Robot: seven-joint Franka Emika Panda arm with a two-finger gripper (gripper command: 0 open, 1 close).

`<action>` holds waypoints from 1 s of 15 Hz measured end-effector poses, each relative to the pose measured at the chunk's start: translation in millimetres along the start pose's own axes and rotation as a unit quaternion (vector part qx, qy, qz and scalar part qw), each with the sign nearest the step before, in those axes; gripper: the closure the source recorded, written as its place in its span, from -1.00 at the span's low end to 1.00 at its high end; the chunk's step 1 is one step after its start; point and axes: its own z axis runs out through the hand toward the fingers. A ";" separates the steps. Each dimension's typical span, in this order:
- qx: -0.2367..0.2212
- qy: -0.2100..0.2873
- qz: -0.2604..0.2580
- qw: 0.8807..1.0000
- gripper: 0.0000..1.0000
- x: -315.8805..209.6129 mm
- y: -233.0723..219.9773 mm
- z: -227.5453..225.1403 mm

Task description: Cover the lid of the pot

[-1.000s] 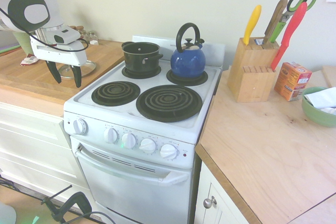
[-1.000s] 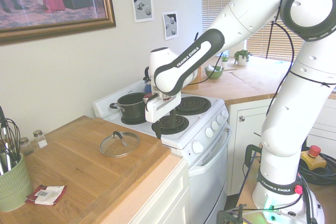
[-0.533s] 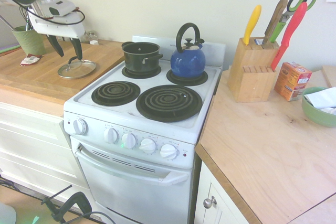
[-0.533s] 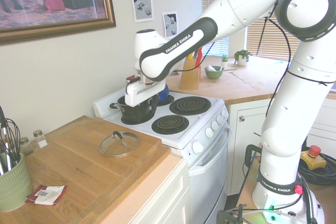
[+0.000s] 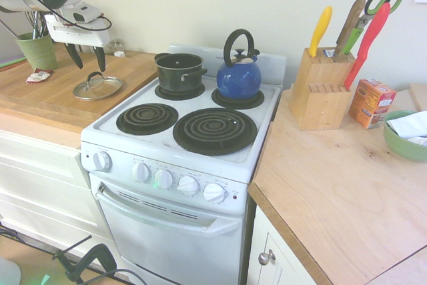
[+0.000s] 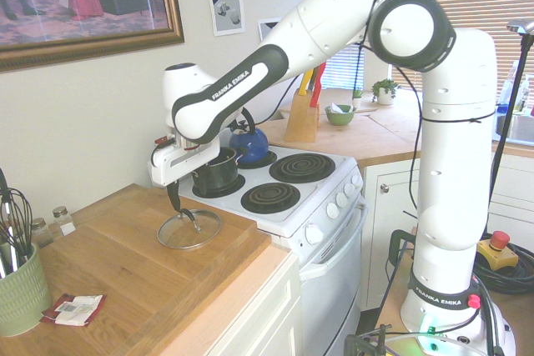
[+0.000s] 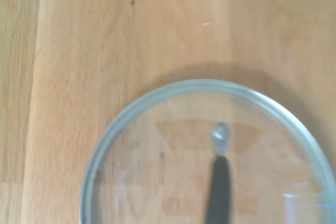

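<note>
A wooden counter (image 5: 47, 104) adjoins a white stove (image 5: 169, 135). The glass lid (image 5: 109, 89) lies on the counter; the dark pot (image 5: 181, 76) sits uncovered on a back burner. The gripper (image 5: 89, 65), fingers spread and empty, hangs near the lid's handle (image 6: 188, 215). Covering seems barely begun: gripping, lifting, carrying and setting down remain.

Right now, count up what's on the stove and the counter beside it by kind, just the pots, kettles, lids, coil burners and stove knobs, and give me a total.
Pots: 1
Kettles: 1
Lids: 1
Coil burners: 4
Stove knobs: 5
Total: 12
</note>
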 end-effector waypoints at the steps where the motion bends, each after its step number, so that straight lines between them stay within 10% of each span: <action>1: -0.005 -0.002 0.001 1.000 -1.00 0.9 -4.9 9.2; 2: -0.010 -0.004 0.005 1.000 -1.00 2.6 -7.6 17.8; 3: -0.015 -0.006 0.008 1.000 1.00 4.6 -9.5 25.5; 15: -0.032 -0.012 0.035 0.999 1.00 15.5 -14.7 42.4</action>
